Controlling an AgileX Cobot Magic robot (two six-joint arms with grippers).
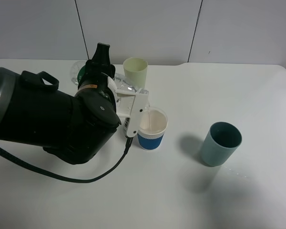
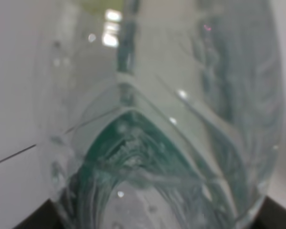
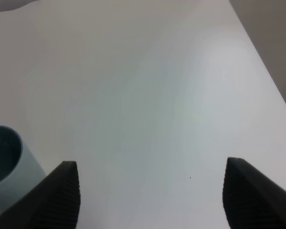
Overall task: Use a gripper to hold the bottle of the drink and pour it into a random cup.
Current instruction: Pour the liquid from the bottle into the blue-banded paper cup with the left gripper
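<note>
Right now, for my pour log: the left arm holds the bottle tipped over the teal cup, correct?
Wrong cup. The exterior high view shows the bottle tipped over the white cup with the blue band; the teal cup stands apart.

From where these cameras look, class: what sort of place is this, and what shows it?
Probably a robot test bench or lab, not a home: a white table, plain white wall panels behind it, and a black robot arm whose hand tilts a bottle over a paper cup.
</note>
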